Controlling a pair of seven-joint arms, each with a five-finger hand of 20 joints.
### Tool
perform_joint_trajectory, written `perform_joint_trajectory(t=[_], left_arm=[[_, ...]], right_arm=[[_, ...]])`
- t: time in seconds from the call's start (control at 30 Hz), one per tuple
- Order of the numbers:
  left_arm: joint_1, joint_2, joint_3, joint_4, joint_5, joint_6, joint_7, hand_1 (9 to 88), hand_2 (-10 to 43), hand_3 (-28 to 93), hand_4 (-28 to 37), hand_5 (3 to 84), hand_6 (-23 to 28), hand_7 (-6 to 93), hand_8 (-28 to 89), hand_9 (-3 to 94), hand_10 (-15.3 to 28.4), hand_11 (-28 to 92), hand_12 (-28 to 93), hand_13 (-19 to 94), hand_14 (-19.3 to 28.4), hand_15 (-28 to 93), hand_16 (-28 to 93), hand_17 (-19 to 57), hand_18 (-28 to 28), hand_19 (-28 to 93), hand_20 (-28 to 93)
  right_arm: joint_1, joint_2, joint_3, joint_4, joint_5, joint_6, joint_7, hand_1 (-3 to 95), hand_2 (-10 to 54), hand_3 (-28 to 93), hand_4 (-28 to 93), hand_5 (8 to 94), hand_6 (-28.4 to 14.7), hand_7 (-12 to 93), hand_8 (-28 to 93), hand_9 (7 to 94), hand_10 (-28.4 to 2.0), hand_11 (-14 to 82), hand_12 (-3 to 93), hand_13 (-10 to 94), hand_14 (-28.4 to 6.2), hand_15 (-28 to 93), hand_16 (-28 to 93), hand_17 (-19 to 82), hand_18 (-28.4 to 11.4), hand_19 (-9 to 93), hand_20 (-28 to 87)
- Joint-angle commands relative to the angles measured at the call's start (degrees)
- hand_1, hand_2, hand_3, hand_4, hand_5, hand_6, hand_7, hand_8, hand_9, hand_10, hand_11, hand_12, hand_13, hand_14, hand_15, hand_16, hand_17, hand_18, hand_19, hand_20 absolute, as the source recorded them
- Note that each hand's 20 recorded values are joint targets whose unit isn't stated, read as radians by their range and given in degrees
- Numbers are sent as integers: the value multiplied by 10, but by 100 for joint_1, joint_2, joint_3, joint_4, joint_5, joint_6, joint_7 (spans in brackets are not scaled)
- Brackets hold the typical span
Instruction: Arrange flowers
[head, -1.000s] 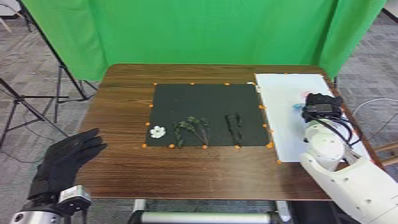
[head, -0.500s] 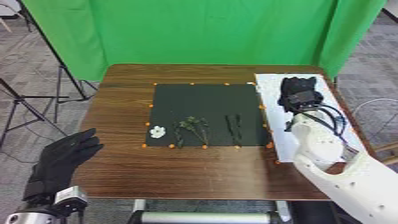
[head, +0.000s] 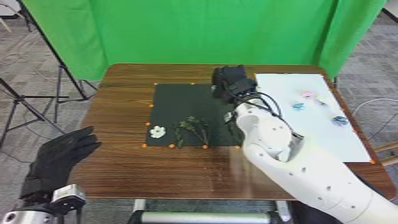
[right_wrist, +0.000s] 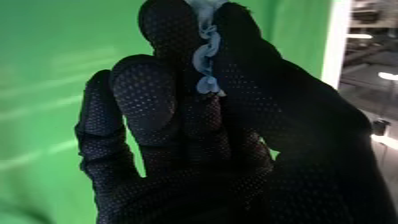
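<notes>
Black-gloved left hand (head: 60, 159) is held beside the table, fingers loosely extended, probably parked clear. White artificial flower (head: 157, 132) and leafy green stems (head: 191, 125) are laid on rectangular black mat (head: 176, 102). Pale blue ruffled piece (right_wrist: 205, 56), likely a flower, is pinched by black-gloved right hand (head: 233, 81) near the mat's far right corner, presumably for placing there. Pink flower (head: 308, 94), small light blue flower (head: 298, 106) and dark blue flower (head: 339, 120) are set apart on white rectangular sheet (head: 293, 127), probably for easy picking.
</notes>
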Motion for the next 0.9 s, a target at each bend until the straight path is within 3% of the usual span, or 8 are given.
perform_joint_trajectory(t=[0.03, 0.2, 0.3, 0.43, 0.5, 0.6, 0.77, 0.9], left_arm=[[-167, 53, 68, 80, 51, -106, -170, 271, 62, 830, -134, 463, 141, 145, -87, 387, 222, 367, 90, 279, 284, 598, -127, -98, 212, 565, 120], [-358, 60, 173, 144, 57, -131, -176, 273, 61, 831, -134, 463, 142, 145, -87, 387, 222, 368, 90, 279, 284, 597, -127, -98, 212, 565, 119], [-419, 167, 194, 165, -1, -101, -139, 273, 61, 832, -133, 463, 142, 145, -87, 387, 222, 368, 90, 279, 284, 598, -127, -98, 212, 565, 119], [-553, 211, 251, 199, 21, -113, -152, 274, 62, 831, -133, 463, 141, 146, -87, 387, 222, 368, 89, 279, 284, 598, -127, -98, 212, 565, 119], [-590, 304, 289, 222, -33, -96, -100, 273, 61, 831, -132, 463, 141, 146, -87, 387, 222, 368, 89, 279, 284, 598, -127, -98, 212, 565, 119], [-677, 306, 322, 242, -11, -120, -141, 273, 61, 830, -132, 463, 141, 146, -87, 388, 222, 368, 90, 279, 284, 598, -127, -98, 212, 566, 120], [-782, 432, 375, 262, -30, -100, -119, 273, 61, 831, -131, 463, 141, 146, -87, 387, 222, 369, 90, 279, 284, 598, -128, -98, 212, 566, 120], [-877, 422, 385, 276, 20, -148, -175, 274, 61, 830, -132, 462, 141, 145, -87, 387, 222, 367, 89, 279, 284, 598, -128, -98, 212, 566, 119]], right_arm=[[-166, -953, -256, 410, 147, 15, -228, 550, -89, 772, -283, 768, -9, 300, 35, 870, -69, 214, 409, 674, -59, 664, 373, 197, -260, 775, 359], [-273, -1541, -139, 815, -11, -97, -345, 547, -89, 774, -283, 764, -8, 311, 24, 865, -70, 221, 412, 664, -62, 674, 374, 191, -257, 770, 358], [-246, -1765, -176, 1068, -79, 12, -255, 546, -89, 774, -283, 763, -7, 315, 20, 862, -70, 223, 412, 663, -62, 677, 371, 190, -256, 769, 358], [-201, -2012, -135, 1325, -146, 14, -80, 542, -89, 777, -283, 760, -3, 323, 16, 862, -67, 225, 410, 662, -58, 679, 367, 191, -254, 768, 357], [-176, -2106, -96, 1421, -149, 14, 5, 541, -88, 778, -283, 759, -3, 326, 13, 861, -66, 226, 410, 662, -58, 680, 366, 191, -254, 768, 357], [-211, -2290, 24, 1563, -173, -14, 109, 541, -87, 777, -283, 755, -2, 328, 9, 859, -65, 226, 408, 661, -58, 681, 365, 191, -252, 767, 356], [-401, -2662, 253, 1759, -82, 64, 431, 532, -83, 775, -283, 742, -4, 330, -2, 849, -69, 222, 404, 645, -57, 680, 364, 184, -246, 763, 354], [-459, -2759, 348, 1809, -173, -82, 511, 517, -87, 770, -283, 721, -6, 339, -16, 835, -71, 218, 397, 625, -60, 684, 354, 174, -242, 760, 350]])
